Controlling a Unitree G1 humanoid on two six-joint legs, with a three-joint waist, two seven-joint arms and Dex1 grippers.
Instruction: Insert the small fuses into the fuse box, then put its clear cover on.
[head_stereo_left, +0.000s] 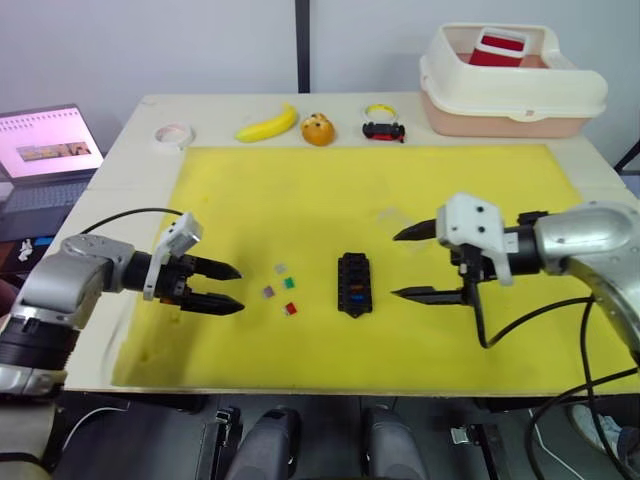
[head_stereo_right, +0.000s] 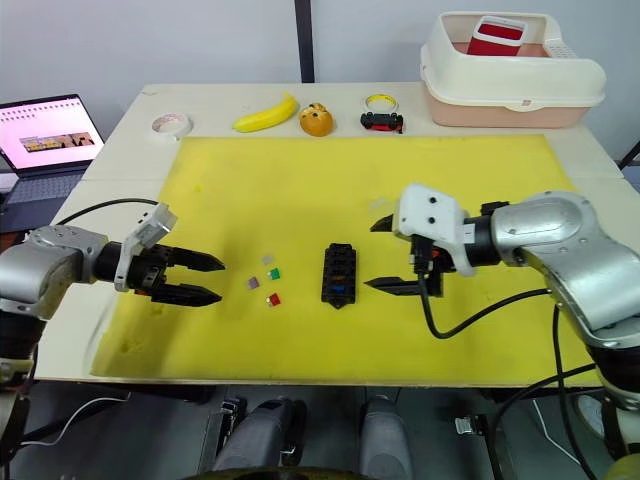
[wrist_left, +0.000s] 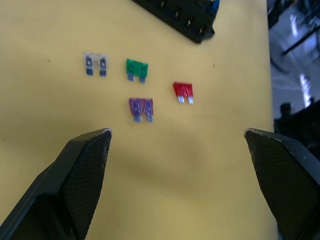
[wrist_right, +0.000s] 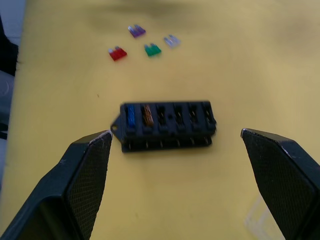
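On my far left an open grey laptop (head_stereo_left: 45, 150) shows a pink screen; I can't read any writing on it. Next along the far edge of the pale surface (head_stereo_left: 140, 125) I see a white tape ring (head_stereo_left: 173, 134), a yellow banana (head_stereo_left: 268, 124), a small orange round thing (head_stereo_left: 318, 130) with marks I can't make out, a yellow ring (head_stereo_left: 379, 110) and a black-and-red toy car (head_stereo_left: 383, 131).

My left hand (head_stereo_left: 228, 288) hangs low over the yellow foam mat (head_stereo_left: 300, 190) with its two black fingers spread and nothing between them. Just beyond its tips lie four small fuses, apart from one another: a clear-grey fuse (wrist_left: 95, 64), a green fuse (wrist_left: 136, 69), a purple fuse (wrist_left: 141, 108) and a red fuse (wrist_left: 183, 91), all flat on the mat — no ratings legible on any.

The black rectangular fuse box (wrist_right: 166, 125) sits near the mat's middle, between the two hands. In the right wrist view a blue fuse (wrist_right: 131, 115) and a brown fuse (wrist_right: 148, 115) sit in two neighbouring slots at one end; the other four slots look dark.

The thin clear cover (head_stereo_left: 394, 218) is barely an outline on the mat, beyond the box and near the right hand (head_stereo_left: 404, 264), whose fingers are wide apart, holding nothing.

Far right, a cream plastic bin (head_stereo_left: 510, 85) holds a red-and-white container (head_stereo_left: 498, 48), partly hidden by the rim.
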